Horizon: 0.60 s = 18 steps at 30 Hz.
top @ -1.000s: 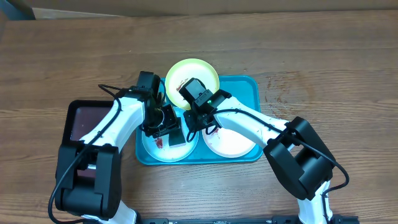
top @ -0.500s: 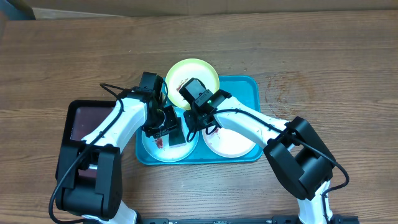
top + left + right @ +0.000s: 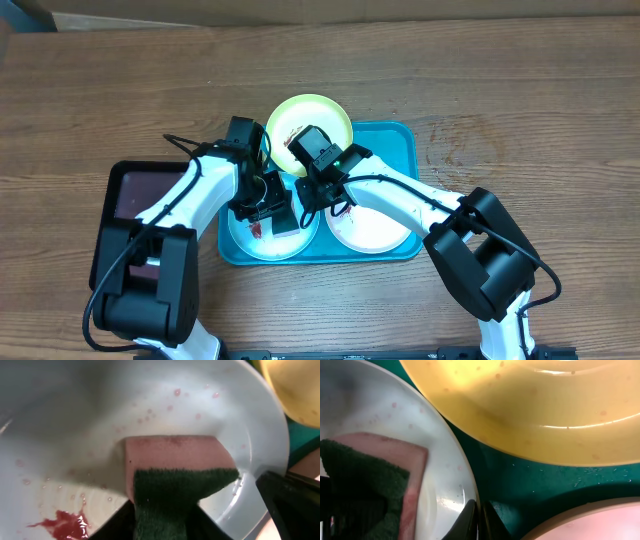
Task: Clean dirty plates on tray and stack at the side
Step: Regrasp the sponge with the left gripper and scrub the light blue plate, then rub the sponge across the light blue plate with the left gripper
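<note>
The turquoise tray (image 3: 395, 140) holds three plates: yellow-green (image 3: 320, 115) at the far edge, light blue (image 3: 250, 245) at the near left, white (image 3: 375, 232) at the near right. My left gripper (image 3: 272, 215) is closing on a pink sponge with a green scouring side (image 3: 175, 465) and presses it onto the light blue plate (image 3: 75, 420). A red smear (image 3: 60, 525) lies beside the sponge. My right gripper (image 3: 477, 520) is shut on that plate's rim (image 3: 455, 460), between the yellow-green plate (image 3: 545, 410) and the white plate (image 3: 590, 525).
A smaller dark maroon-black tray (image 3: 135, 195) lies left of the turquoise tray, under my left arm. Bare wooden table (image 3: 520, 90) lies to the right and far side. The tray floor (image 3: 530, 490) shows between the plates.
My left arm has shifted very slightly. The plates, the sponge and the right arm have stayed in place.
</note>
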Available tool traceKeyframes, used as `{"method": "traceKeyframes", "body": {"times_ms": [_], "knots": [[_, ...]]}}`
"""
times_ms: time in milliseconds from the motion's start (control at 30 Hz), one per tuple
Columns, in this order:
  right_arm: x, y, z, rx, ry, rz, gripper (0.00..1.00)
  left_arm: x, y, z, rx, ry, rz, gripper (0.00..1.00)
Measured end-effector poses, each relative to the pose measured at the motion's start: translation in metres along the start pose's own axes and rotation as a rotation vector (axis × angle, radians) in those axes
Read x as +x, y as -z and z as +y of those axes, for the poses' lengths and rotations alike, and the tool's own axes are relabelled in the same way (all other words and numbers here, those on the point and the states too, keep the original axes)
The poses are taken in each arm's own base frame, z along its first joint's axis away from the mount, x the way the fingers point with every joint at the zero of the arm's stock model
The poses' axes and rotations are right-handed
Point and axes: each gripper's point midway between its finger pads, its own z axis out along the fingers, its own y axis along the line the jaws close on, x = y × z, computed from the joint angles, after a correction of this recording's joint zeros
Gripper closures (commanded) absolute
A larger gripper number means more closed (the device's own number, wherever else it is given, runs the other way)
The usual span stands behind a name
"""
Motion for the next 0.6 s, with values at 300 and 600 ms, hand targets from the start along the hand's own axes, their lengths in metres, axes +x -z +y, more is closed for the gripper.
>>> {"method": "traceKeyframes", "body": {"times_ms": [300, 600], "knots": [[0.0, 0.0, 0.0, 0.0, 0.0, 0.0, 0.95, 0.001, -0.003, 0.0, 0.005, 0.019, 0.013, 0.96], [0.002, 0.0, 0.005, -0.019, 0.004, 0.008, 0.95, 0.004, 0.007, 0.047, -0.135, 0.122, 0.041, 0.96]]}}
